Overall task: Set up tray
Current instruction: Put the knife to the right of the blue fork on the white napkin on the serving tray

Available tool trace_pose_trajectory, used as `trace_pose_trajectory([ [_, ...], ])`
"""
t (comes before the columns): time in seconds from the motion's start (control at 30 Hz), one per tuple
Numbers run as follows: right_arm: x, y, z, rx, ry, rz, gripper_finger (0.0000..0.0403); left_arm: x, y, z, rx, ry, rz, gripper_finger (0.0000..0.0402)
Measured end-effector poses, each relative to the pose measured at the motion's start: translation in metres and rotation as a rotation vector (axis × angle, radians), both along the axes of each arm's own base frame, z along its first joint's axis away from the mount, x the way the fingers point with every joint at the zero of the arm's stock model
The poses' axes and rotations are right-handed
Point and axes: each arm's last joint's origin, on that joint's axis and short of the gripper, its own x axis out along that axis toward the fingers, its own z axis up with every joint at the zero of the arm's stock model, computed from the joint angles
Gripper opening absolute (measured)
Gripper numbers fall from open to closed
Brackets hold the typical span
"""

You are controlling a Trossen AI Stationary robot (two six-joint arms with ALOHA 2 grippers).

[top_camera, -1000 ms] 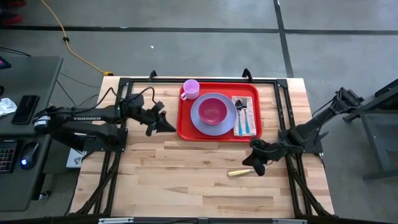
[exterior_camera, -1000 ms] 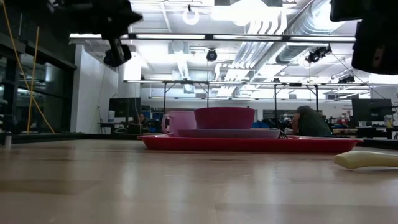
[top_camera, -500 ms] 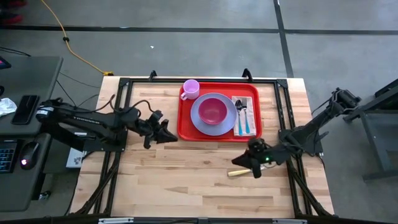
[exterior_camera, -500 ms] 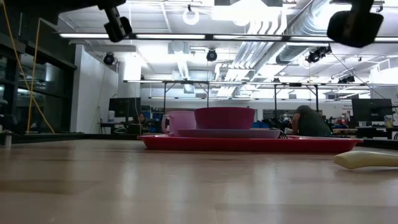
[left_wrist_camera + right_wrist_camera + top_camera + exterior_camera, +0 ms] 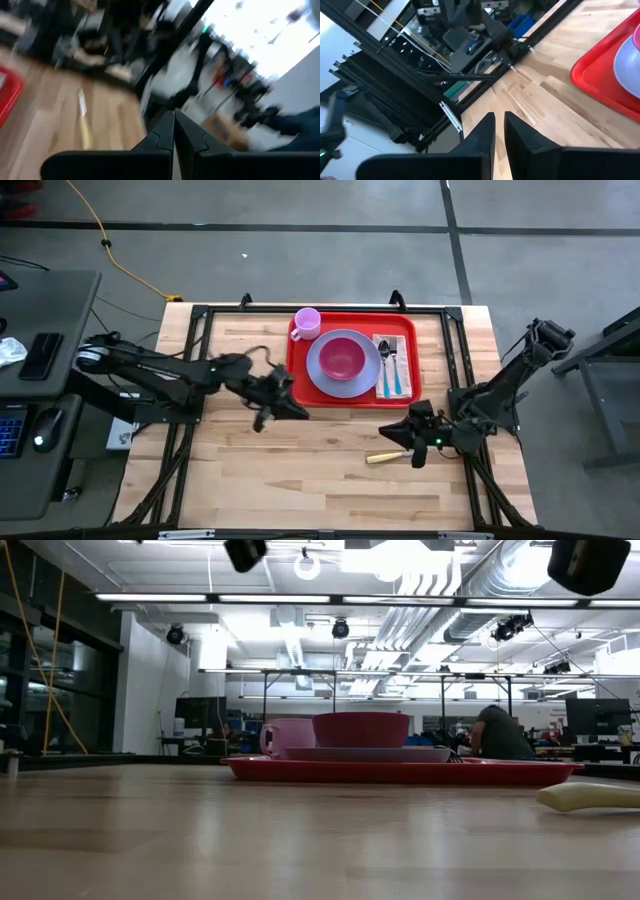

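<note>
The red tray [image 5: 296, 385] lies at the table's far middle. It carries a pink cup [image 5: 307, 322], a lavender plate with a magenta bowl [image 5: 343, 358], and a napkin with a spoon and fork [image 5: 393, 367]. A knife with a tan handle [image 5: 384, 457] lies flat on the wood near the tray's near right corner, also seen in the low view [image 5: 590, 797]. My left gripper [image 5: 298, 410] hangs shut in the air by the tray's near left corner. My right gripper [image 5: 400, 437] hovers shut above the knife's blade end, high at the top of the low view [image 5: 588, 565].
Black frame rails [image 5: 190, 380] run along the table's left, right and far sides. Bare wood [image 5: 300, 480] spreads between the tray and the near edge. A desk with a keyboard and mouse [image 5: 40, 425] stands left of the table. A person [image 5: 498, 737] sits far behind in the room.
My left gripper has reached toward the table's right and near side, from left of the tray to its near left corner, and has risen. My right gripper has risen a little above the knife. The tray, its dishes and the knife have stayed where they were.
</note>
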Motion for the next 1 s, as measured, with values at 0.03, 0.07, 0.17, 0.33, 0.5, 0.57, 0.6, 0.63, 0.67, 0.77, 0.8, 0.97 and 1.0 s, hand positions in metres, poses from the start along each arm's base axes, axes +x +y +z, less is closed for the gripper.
trace_pose_trajectory([
  [0.03,-0.001,0.001,0.000,-0.009,-0.001,-0.001,0.0019,0.007,-0.001,0.001,0.024,0.046,-0.007,0.0042],
  [0.07,-0.003,0.002,0.001,-0.019,-0.005,-0.007,0.0019,0.015,-0.002,0.002,0.048,0.095,-0.014,0.0042],
  [0.17,-0.008,0.004,0.005,-0.057,-0.029,-0.033,0.0018,0.039,-0.005,0.004,0.117,0.235,-0.027,0.0042],
  [0.33,-0.021,0.001,0.020,-0.163,-0.078,-0.100,0.0017,0.077,-0.010,0.013,0.193,0.352,-0.050,0.0042],
  [0.5,-0.039,-0.007,0.037,-0.250,-0.104,-0.151,0.0017,0.110,-0.014,0.020,0.248,0.348,-0.075,0.0042],
  [0.57,-0.046,-0.010,0.042,-0.282,-0.109,-0.165,0.0016,0.122,-0.015,0.023,0.266,0.325,-0.079,0.0042],
  [0.6,-0.049,-0.012,0.045,-0.296,-0.112,-0.168,0.0016,0.128,-0.016,0.023,0.275,0.319,-0.081,0.0042],
  [0.63,-0.052,-0.014,0.048,-0.307,-0.115,-0.172,0.0016,0.134,-0.017,0.024,0.287,0.306,-0.083,0.0042],
  [0.67,-0.055,-0.016,0.050,-0.321,-0.116,-0.178,0.0017,0.138,-0.017,0.024,0.298,0.303,-0.086,0.0042],
  [0.77,-0.063,-0.021,0.057,-0.346,-0.120,-0.189,0.0016,0.154,-0.018,0.024,0.319,0.284,-0.067,0.0042],
  [0.8,-0.065,-0.022,0.058,-0.348,-0.122,-0.192,0.0016,0.159,-0.019,0.022,0.322,0.289,-0.061,0.0042],
  [0.97,-0.072,-0.028,0.064,-0.363,-0.128,-0.192,0.0016,0.186,-0.022,0.008,0.330,0.300,-0.063,0.0042],
  [1.0,-0.072,-0.029,0.064,-0.367,-0.129,-0.191,0.0017,0.193,-0.023,0.005,0.329,0.291,-0.062,0.0042],
])
